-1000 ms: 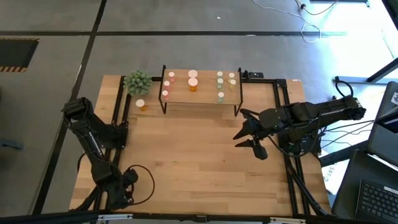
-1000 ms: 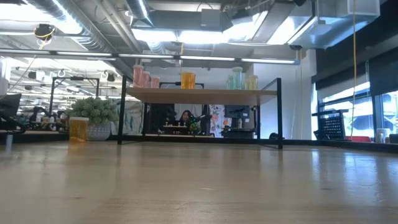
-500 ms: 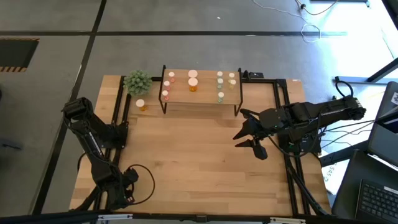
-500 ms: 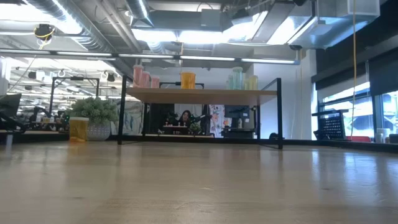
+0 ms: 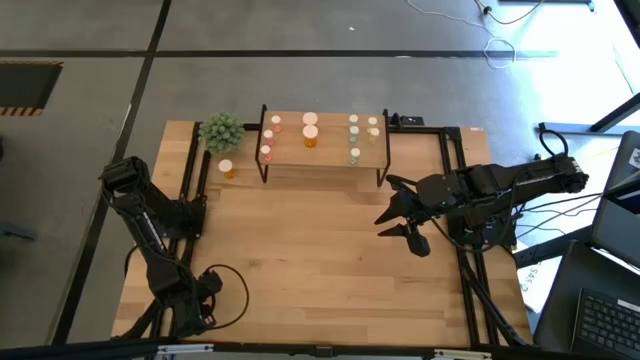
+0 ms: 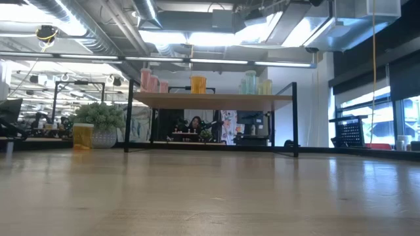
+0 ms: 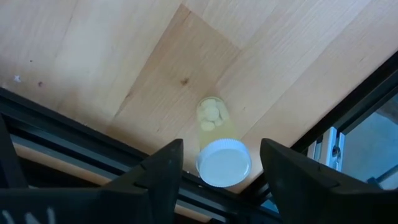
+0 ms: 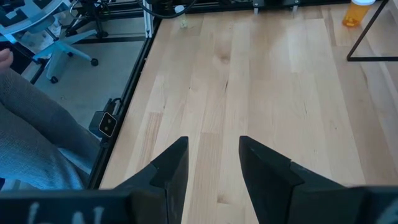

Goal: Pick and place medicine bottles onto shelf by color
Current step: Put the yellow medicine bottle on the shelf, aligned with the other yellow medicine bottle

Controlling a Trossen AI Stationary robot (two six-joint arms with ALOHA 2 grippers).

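**Lining up on a stray pale-yellow bottle (image 7: 213,119) near the table's (image 5: 320,265) 7 o'clock corner, with the shelf (image 5: 325,152) at 12 o'clock already lined pink, orange and green.**

Far left, low over the table edge with the left gripper (image 7: 222,150): fingers half open and closing, one either side of the bottle's white cap, clear of it on both sides, nothing held yet. Upright or lying, hard to tell from here. Best to centre on the cap, close gently so the round body does not skid against the black rail just beside it, then lift clear before swinging toward the pale green bottles (image 5: 355,136) at the shelf's 3 o'clock end. Up at 11 o'clock, one orange bottle (image 5: 229,169) on the tabletop beside the potted plant (image 5: 221,130), not yet shelved. Over at 3 o'clock, hovering above bare wood with the right gripper (image 5: 397,219): fingers parted, gripping nothing.
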